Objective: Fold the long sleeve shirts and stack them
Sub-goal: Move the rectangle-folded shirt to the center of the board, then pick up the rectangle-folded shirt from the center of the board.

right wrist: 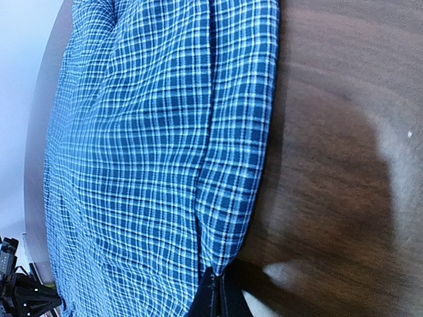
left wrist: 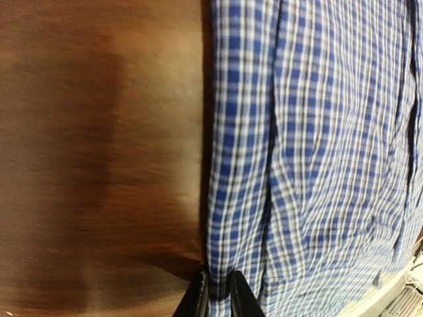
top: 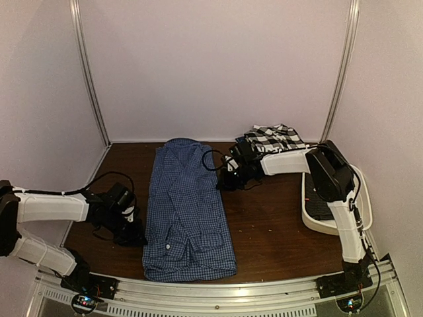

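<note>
Left end effector (left wrist: 219, 296): slightly open at the left edge of the blue-and-white check shirt (top: 188, 211), cloth between its tips. Right end effector (right wrist: 215, 297): clenched tight at that shirt's right edge; whether it pinches cloth cannot be told. The shirt lies flat on the bench (top: 271, 224), with the black-and-white check shirt (top: 274, 137) heaped at the far right.

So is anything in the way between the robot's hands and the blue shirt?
No, nothing visible. The left gripper is slightly open at the blue shirt's left edge, and the right gripper is shut right at its other edge.
</note>
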You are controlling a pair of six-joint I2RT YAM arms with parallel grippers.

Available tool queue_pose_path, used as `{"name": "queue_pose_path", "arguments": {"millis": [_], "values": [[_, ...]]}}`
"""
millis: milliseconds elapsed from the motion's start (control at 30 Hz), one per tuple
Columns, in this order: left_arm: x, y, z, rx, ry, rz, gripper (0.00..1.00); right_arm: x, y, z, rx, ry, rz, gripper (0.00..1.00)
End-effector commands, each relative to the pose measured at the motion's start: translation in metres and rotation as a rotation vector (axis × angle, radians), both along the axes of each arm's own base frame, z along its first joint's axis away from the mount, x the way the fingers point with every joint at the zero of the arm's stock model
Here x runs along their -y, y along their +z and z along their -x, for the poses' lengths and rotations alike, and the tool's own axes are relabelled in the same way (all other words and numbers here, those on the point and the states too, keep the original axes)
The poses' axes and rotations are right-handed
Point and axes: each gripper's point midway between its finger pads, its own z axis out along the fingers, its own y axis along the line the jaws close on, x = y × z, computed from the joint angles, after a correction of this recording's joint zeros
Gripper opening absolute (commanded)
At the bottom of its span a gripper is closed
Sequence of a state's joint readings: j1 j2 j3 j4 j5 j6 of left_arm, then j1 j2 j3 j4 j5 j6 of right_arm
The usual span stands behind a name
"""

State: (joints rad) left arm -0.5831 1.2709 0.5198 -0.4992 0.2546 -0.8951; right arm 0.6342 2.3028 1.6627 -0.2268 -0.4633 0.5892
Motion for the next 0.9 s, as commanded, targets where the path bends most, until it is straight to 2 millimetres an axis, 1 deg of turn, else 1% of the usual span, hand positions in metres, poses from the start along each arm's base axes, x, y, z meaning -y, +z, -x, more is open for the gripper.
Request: {"name": "queue_pose_path", "arguments": {"millis": [0,67,133,167,233,300,467,533,567,633,700,767,800,867], "values": [[0.011,0.000,0.012,-0.052,-0.021,0.012,0.14,0.014,-0.001,-0.011,0.013,-0.008,0.054,0.10],[0.013,0.000,0.017,-0.065,-0.023,0.022,0.14,0.018,0.006,-0.006,0.020,0.004,0.058,0.18],[0.014,0.003,0.020,-0.071,-0.020,0.035,0.15,0.023,0.012,0.004,0.023,0.014,0.062,0.28],[0.014,0.005,0.021,-0.072,-0.019,0.038,0.18,0.026,0.016,0.010,0.027,0.018,0.064,0.32],[0.014,0.012,0.021,-0.063,-0.020,0.049,0.23,0.033,0.021,0.026,0.027,0.028,0.070,0.38],[0.014,0.017,0.023,-0.060,-0.022,0.056,0.26,0.039,0.024,0.046,0.019,0.040,0.071,0.41],[0.018,0.021,0.028,-0.064,-0.038,0.097,0.33,0.051,0.026,0.104,-0.026,0.075,0.079,0.45],[0.019,0.023,0.028,-0.056,-0.044,0.104,0.33,0.059,0.019,0.128,-0.066,0.080,0.089,0.45],[0.019,0.024,0.028,-0.054,-0.047,0.107,0.34,0.059,0.023,0.138,-0.071,0.087,0.072,0.45],[0.021,0.028,0.026,-0.037,-0.058,0.116,0.32,0.059,0.021,0.158,-0.103,0.101,0.063,0.45],[0.025,0.040,0.017,0.013,-0.063,0.133,0.31,0.058,0.020,0.176,-0.118,0.118,0.063,0.44],[0.034,0.061,0.007,0.077,-0.086,0.184,0.31,0.058,0.019,0.189,-0.125,0.130,0.070,0.42],[0.039,0.069,0.006,0.094,-0.102,0.213,0.31,0.058,0.018,0.195,-0.134,0.132,0.072,0.42],[0.045,0.074,0.012,0.087,-0.134,0.252,0.29,0.060,0.018,0.203,-0.145,0.130,0.069,0.41]]}}
